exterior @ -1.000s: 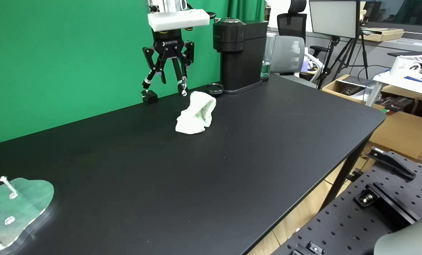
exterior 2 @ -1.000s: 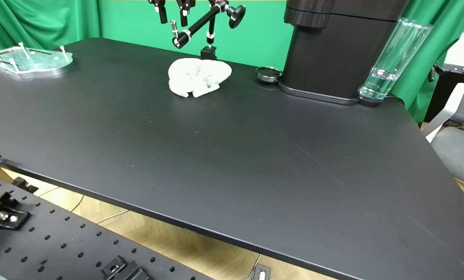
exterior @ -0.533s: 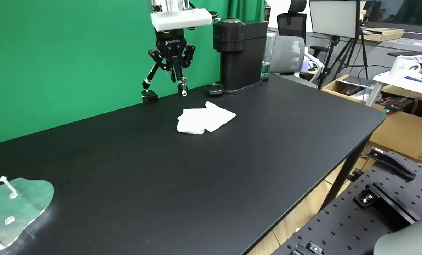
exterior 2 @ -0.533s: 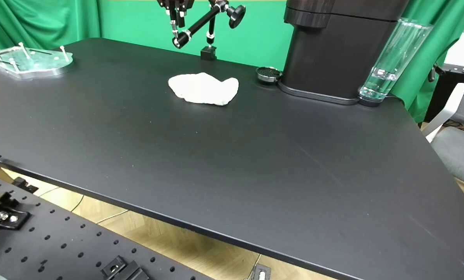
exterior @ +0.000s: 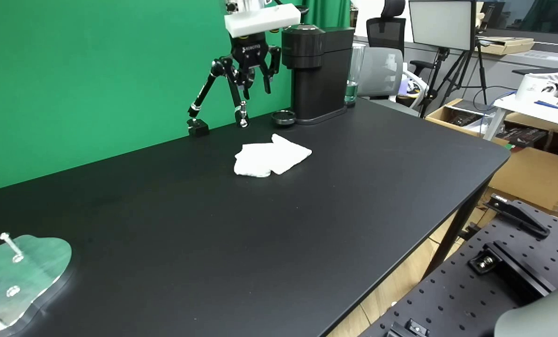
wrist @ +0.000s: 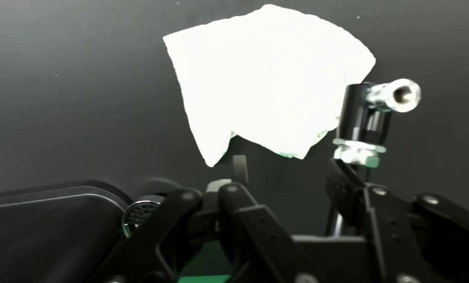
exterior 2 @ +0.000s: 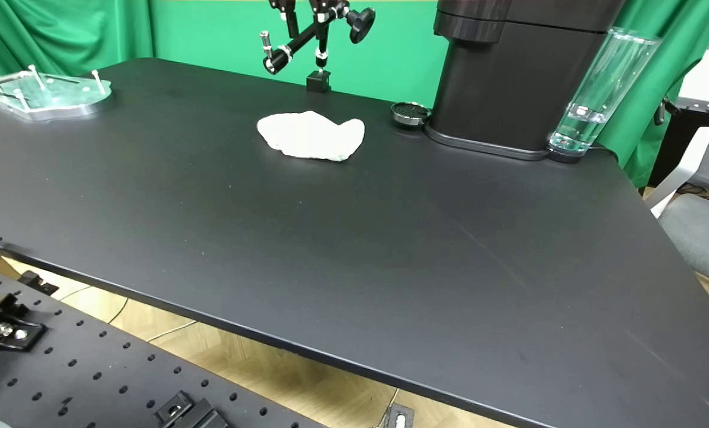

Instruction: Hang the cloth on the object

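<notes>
The cloth [exterior 2: 311, 137] lies on the table [exterior 2: 390, 249], below the parted jaws.

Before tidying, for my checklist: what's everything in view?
Table: 1, black, centre
Cloth: 1, white, tabletop
Articulated stand: 1, black, tabletop
Coffee machine: 1, black, tabletop
Water tank: 1, clear, beside machine
Drip tray: 1, black, tabletop
Pegged plate: 1, greenish, tabletop
Curtain: count unclear, green, background
Office chairs: 2, black and grey, background
Panel: 1, pale, background
Side table: 1, white, background
Cardboard boxes: several, brown, background
Perforated plate: 1, grey, foreground
Gripper: 1, black, above table
Wrist bar: 1, white, above gripper
</notes>
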Controlling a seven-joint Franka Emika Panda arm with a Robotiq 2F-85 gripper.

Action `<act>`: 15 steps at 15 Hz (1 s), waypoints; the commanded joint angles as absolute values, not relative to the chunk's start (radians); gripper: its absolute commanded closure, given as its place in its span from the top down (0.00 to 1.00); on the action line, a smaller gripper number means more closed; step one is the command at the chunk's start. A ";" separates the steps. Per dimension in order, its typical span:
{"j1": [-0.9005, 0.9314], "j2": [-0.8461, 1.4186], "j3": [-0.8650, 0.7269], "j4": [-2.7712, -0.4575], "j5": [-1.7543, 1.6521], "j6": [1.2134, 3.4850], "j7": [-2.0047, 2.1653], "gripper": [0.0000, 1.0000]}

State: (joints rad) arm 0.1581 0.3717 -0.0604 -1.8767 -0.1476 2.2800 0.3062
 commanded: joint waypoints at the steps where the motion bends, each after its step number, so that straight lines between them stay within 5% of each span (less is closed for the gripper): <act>1: 0.124 0.350 -0.086 -1.920 -0.190 2.287 0.332 0.88; 4: 0.082 0.390 -0.089 -1.923 -0.175 2.267 0.285 1.00; 15: 0.053 0.437 -0.076 -1.922 -0.140 2.258 0.234 1.00</act>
State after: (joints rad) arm 0.0567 0.4367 -0.0798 -1.9237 -0.1386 2.2601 0.2332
